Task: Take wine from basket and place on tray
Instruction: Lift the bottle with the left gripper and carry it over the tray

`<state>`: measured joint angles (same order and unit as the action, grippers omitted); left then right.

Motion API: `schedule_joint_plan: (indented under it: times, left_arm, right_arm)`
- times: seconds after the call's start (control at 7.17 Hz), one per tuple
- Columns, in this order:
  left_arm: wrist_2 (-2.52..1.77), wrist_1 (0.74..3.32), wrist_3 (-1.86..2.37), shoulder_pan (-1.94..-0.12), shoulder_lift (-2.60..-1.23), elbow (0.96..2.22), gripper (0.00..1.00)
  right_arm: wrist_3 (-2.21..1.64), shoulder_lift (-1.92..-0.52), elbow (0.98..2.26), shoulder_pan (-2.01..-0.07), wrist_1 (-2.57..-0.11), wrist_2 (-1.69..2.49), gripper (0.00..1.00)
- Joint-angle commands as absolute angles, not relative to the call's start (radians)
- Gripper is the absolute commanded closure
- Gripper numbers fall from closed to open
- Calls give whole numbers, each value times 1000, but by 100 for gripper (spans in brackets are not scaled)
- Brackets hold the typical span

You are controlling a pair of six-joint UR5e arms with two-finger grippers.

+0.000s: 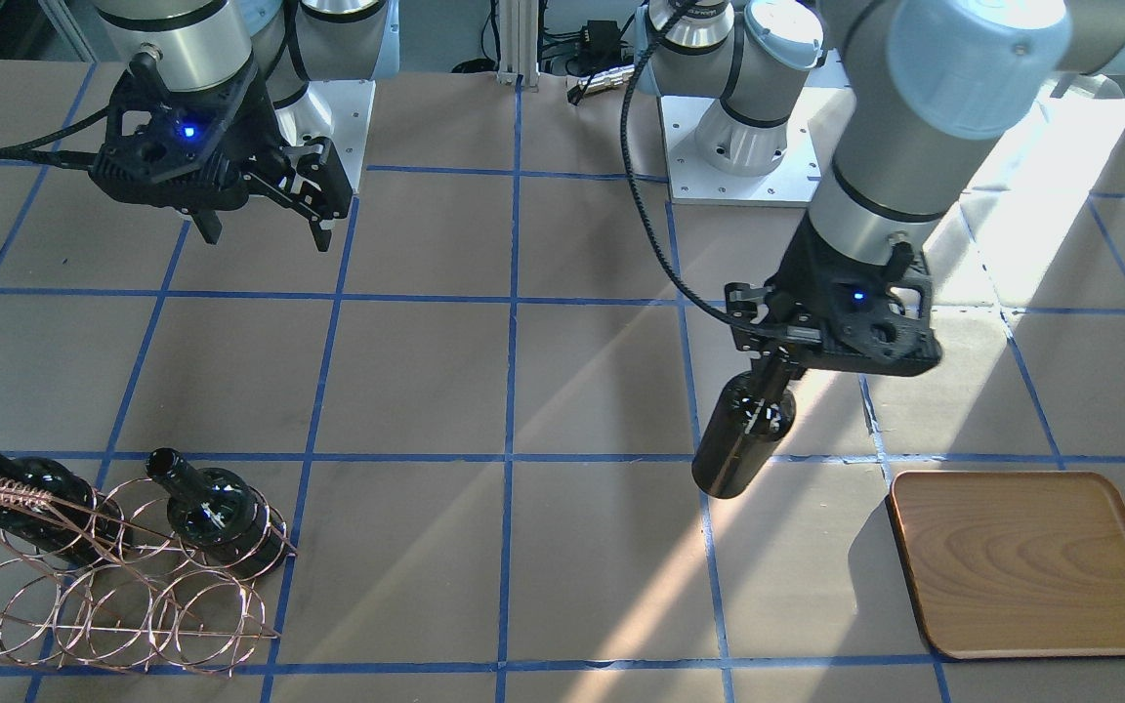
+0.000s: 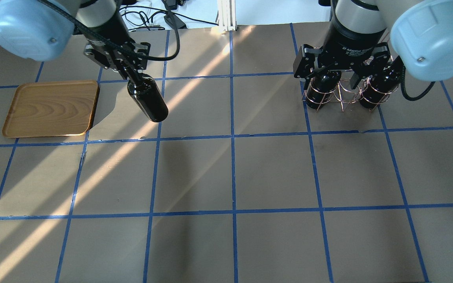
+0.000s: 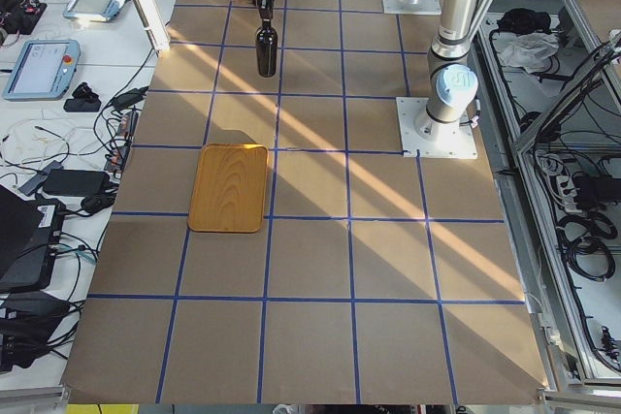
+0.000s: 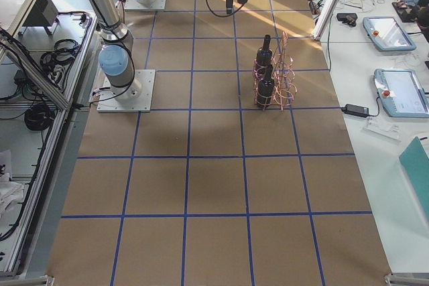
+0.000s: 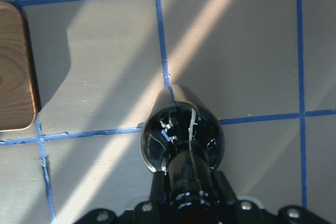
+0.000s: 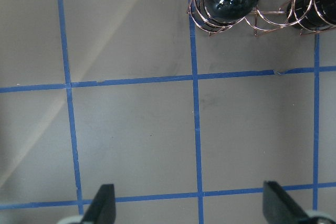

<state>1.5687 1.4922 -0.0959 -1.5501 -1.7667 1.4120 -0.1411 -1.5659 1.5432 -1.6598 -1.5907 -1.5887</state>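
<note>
Left gripper (image 1: pixel 770 376) clamps the glossy black wine (image 1: pixel 738 439) by its narrow neck. The body hangs tilted over the brown paper table (image 1: pixel 562 391), near the flat wood-grain tray (image 1: pixel 1031 561) but not on it. Right gripper (image 1: pixel 265 229) is wide and empty. The copper wire-loop basket (image 1: pixel 113 596) holds two bottles (image 1: pixel 221 517).

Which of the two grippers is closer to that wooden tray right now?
The left. The left gripper holds a wine bottle in the air just beside the tray; the right gripper hangs open far off on the other side, near the basket.
</note>
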Motion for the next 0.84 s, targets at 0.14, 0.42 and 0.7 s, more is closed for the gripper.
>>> schedule_joint_plan:
  times: [0.14, 0.42, 0.7]
  left_arm:
    - [1572, 1545, -410, -1283, -1824, 1295, 100]
    - [1575, 1551, -559, -1159, -1887, 1255, 100]
    - [1575, 1517, -667, -1086, -1966, 1203, 100]
  right_arm:
    - [-140, -1566, 1543, -1660, -1591, -1589, 0]
    - [-141, -1566, 1543, -1660, -1591, -1588, 0]
    - [-140, -1566, 1543, -1660, -1591, -1588, 0]
